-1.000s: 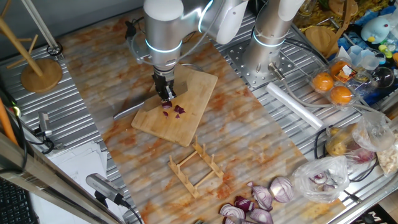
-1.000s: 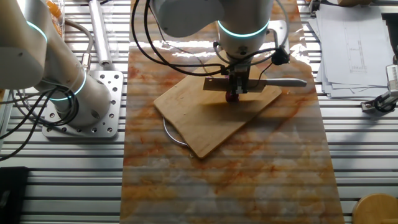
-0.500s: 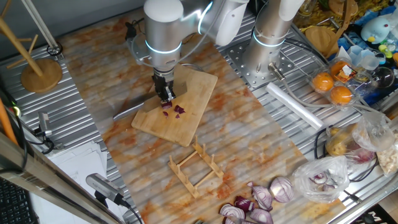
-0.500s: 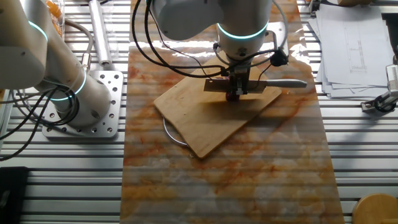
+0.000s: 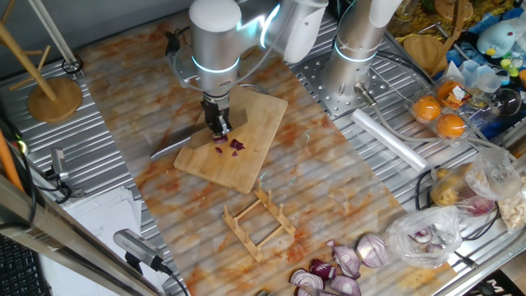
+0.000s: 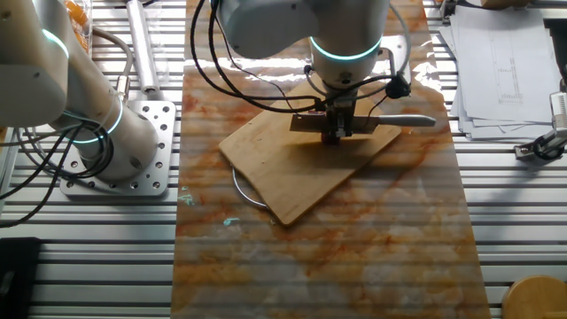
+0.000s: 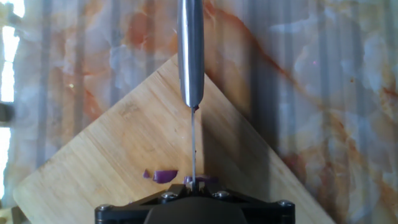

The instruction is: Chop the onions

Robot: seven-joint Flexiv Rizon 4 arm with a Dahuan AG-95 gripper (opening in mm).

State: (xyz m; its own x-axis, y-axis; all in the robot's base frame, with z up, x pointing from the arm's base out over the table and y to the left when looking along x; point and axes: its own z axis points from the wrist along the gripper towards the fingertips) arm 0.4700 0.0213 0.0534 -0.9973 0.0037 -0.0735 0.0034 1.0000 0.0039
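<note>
Over on the left of the one fixed view there's a wooden stand (image 5: pixel 51 86) with a round base, way out at 9 o'clock from the action. Next comes the knife (image 5: pixel 177 144), its metal handle sticking out past the board's edge at roughly 8 o'clock from the gripper (image 5: pixel 219 125). The jaws are clamped on the knife, blade edge-down over the cutting board (image 5: pixel 246 164), as the hand view shows pretty clearly, with the handle (image 7: pixel 190 50) running straight up to 12 o'clock. The onions (image 5: pixel 231 145) sit on the board just beside the blade, around 4 o'clock from the gripper, a tiny cluster of dark purple bits. In the hand view a couple of purple slivers (image 7: pixel 163 175) lie right by the blade. Further right, at 5 o'clock from the board, there's a little wooden rack (image 5: pixel 260 220), then halved red onions (image 5: pixel 345 267) near the bottom edge.
</note>
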